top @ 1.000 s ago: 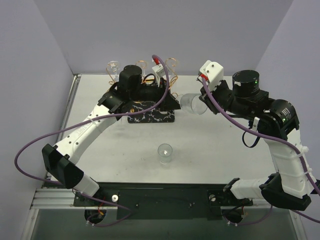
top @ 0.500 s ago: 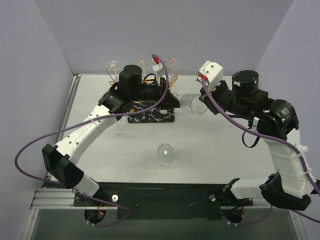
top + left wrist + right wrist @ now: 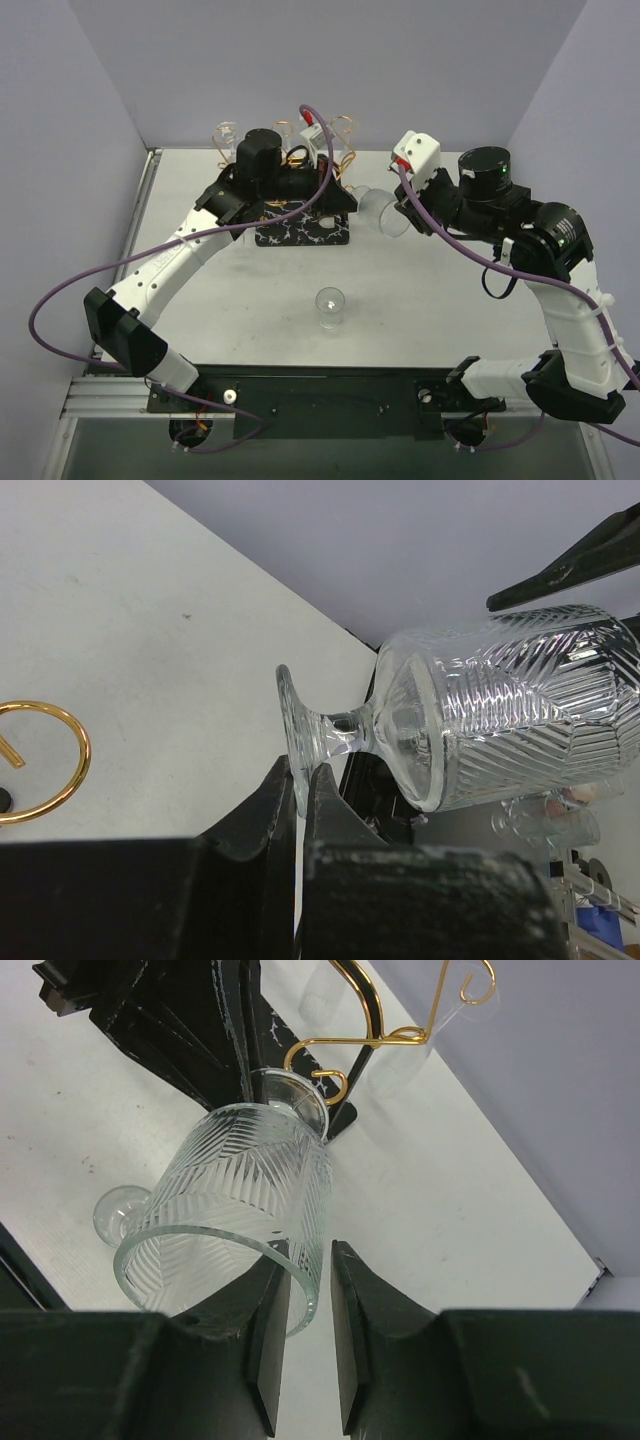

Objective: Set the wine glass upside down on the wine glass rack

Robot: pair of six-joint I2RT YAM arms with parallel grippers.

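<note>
**Left end effector** (image 3: 302,776): jaws closed on the edge of the wine glass (image 3: 500,710) foot. Only the thin foot disc is pinched. Stem and bowl stick out free toward 3 o'clock in the left wrist view.

**Right end effector** (image 3: 310,1256): jaws a narrow gap apart, with the wall of the bowl's rim running through the gap. One finger looks to sit inside the mouth, the other outside. Cannot tell whether it is clamping the wall or only bracketing it.

**Glass:** off the counter (image 3: 420,300), roughly on its side between the two arms, with the foot toward the rack and the mouth toward the right arm. In the top view it sits at 3 o'clock of the wine glass rack (image 3: 300,234), just beside the end of the base. The left arm overhangs much of the rack. A second glass (image 3: 330,306) stands upright at 6 o'clock of the rack, well apart.

**Judged step:** handover from right to left, with hanging not yet done.

**Risks:**
- The heavy bowl cantilevers from a pinch on the foot edge. Once the right side lets go, the glass may swing down or slip out and drop onto the counter.
- If the right finger is inside the mouth, an off-axis pull-back could drag the rim and wrench the foot from the left jaws.
- The foot is near a gold wire curl in the right wrist view. A small swing could strike it and shift the rack.
- The glass must be turned mouth-down. That rotation loads the same thin pinch.
</note>
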